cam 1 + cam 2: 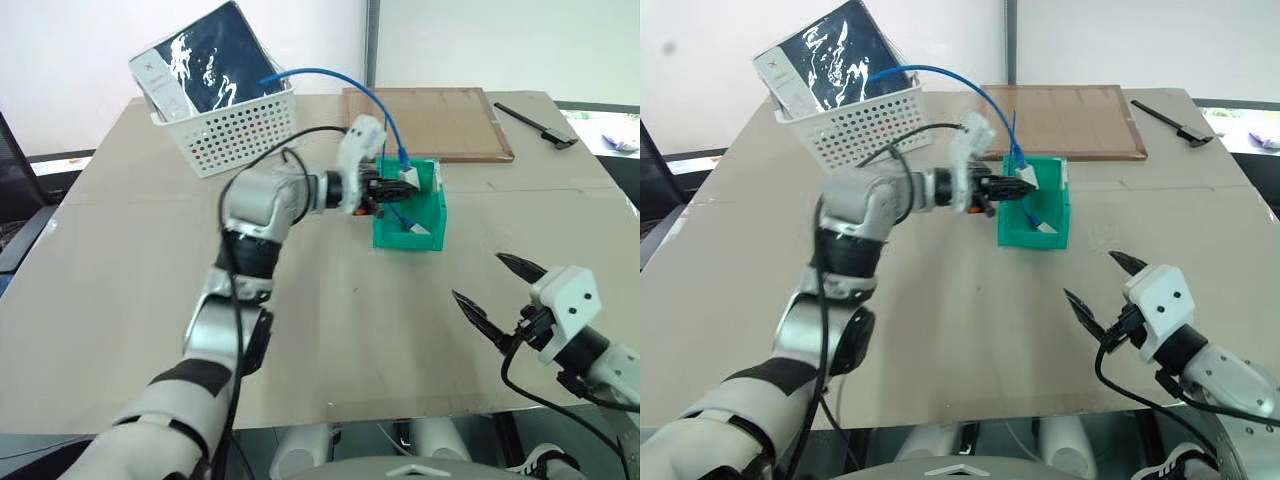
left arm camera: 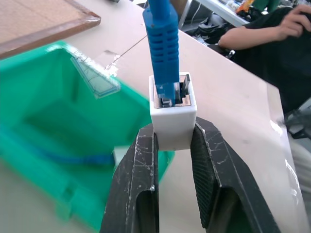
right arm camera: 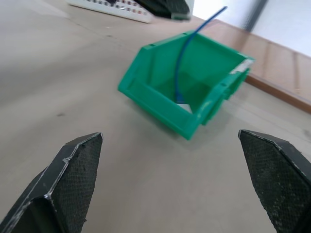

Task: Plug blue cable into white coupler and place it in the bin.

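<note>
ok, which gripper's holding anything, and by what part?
Left gripper clamps the white coupler by its lower sides, blue cable plugged in. Right gripper open, empty.

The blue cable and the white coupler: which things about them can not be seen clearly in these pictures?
- White coupler: its lower part is covered by the left hand's fingers in the left wrist view.
- Cable part inside the bin: blurred in the left wrist view.
- Clear plug: mostly sunk in the socket, so its full seating is unclear.
</note>
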Available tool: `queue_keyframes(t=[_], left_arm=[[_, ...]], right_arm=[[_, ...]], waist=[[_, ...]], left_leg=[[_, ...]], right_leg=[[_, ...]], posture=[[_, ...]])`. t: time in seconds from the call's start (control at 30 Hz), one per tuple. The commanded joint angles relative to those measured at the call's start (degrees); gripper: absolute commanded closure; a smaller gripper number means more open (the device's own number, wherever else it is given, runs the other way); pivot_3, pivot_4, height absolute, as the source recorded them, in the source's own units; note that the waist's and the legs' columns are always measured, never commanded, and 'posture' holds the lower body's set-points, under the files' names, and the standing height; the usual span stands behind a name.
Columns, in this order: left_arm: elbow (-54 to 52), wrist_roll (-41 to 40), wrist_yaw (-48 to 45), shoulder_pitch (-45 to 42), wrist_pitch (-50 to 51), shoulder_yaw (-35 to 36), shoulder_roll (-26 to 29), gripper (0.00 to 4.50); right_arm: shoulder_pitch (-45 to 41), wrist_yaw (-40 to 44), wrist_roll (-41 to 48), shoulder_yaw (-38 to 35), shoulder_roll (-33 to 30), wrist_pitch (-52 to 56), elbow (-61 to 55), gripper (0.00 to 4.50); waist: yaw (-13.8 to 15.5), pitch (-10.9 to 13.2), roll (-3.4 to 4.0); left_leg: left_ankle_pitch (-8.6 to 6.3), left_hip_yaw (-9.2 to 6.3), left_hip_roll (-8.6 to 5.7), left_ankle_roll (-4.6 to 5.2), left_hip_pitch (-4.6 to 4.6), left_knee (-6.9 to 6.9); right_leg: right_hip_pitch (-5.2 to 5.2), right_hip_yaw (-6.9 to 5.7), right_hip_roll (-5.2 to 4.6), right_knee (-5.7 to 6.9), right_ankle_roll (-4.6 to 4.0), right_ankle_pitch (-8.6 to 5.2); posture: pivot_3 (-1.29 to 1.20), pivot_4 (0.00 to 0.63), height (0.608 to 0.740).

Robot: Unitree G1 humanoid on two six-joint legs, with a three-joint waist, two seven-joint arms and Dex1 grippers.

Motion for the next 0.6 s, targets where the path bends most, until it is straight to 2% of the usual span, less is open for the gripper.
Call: queue_keyframes(t=[0.03,0.07,0.2,0.3,0.4,0.47,0.6], left_arm=[[15.7,3.7,4.7,-7.8,-5.8,0.4,-4.0,4.13],[20.1,4.2,5.5,-9.9,-7.0,1.0,-4.8,3.11],[28.1,5.1,4.3,-14.5,-10.5,1.9,-4.7,1.42],[22.1,1.6,-0.6,-14.4,-1.9,3.1,-0.2,0.02],[8.3,-2.7,-5.4,-8.7,4.8,3.5,5.4,0.02],[-2.8,-3.4,-5.6,-2.1,2.5,3.9,8.1,0.02],[-24.9,-6.2,-9.9,16.1,-10.1,7.2,13.0,0.02]], right_arm=[[0.6,-2.8,-0.8,0.1,0.9,-1.7,-3.2,0.08],[0.7,-3.3,-1.0,0.3,0.9,-1.6,-3.5,0.00],[1.6,-4.1,-1.0,0.4,0.6,-1.5,-4.3,0.00],[2.8,-4.6,-0.7,-0.7,1.0,-1.7,-4.4,0.00],[2.7,-4.6,-0.1,-0.8,1.0,-2.0,-3.6,0.00],[2.5,-4.3,0.6,-1.0,1.0,-2.5,-2.7,0.00],[0.5,-1.9,3.8,-3.0,-0.1,-3.7,1.0,0.00]], waist=[[0.0,0.0,-0.03],[0.0,0.1,-0.05],[-0.2,0.1,-0.05],[-0.2,0.1,-0.04],[-0.5,0.2,-0.01],[-0.9,0.1,0.10],[-0.5,0.1,0.16]], left_leg=[[0.00,0.00,-0.02,0.00,-0.03,0.00],[0.00,-0.01,-0.04,0.00,-0.08,0.00],[0.00,0.09,-0.05,0.00,-0.14,-0.05],[0.00,0.09,-0.03,0.00,-0.19,-0.10],[0.00,0.15,0.01,-0.01,-0.19,-0.11],[0.00,0.20,0.15,-0.01,-0.12,-0.12],[0.15,0.28,0.31,-0.31,-0.09,-0.16]], right_leg=[[-0.04,-0.01,0.01,0.00,0.00,0.00],[-0.08,-0.01,0.00,-0.03,-0.01,0.01],[-0.22,0.11,0.00,-0.04,-0.02,0.01],[-0.29,0.13,0.00,-0.04,-0.02,0.00],[-0.33,0.22,0.00,-0.04,-0.01,0.00],[-0.32,0.29,0.00,-0.01,-0.02,0.00],[-0.33,0.42,-0.03,-0.03,-0.25,0.14]], posture=[[0.00,0.150,0.740],[0.00,0.150,0.740],[0.00,0.150,0.740],[0.00,0.150,0.740],[0.00,0.150,0.740],[0.00,0.150,0.740],[0.00,0.150,0.740]])
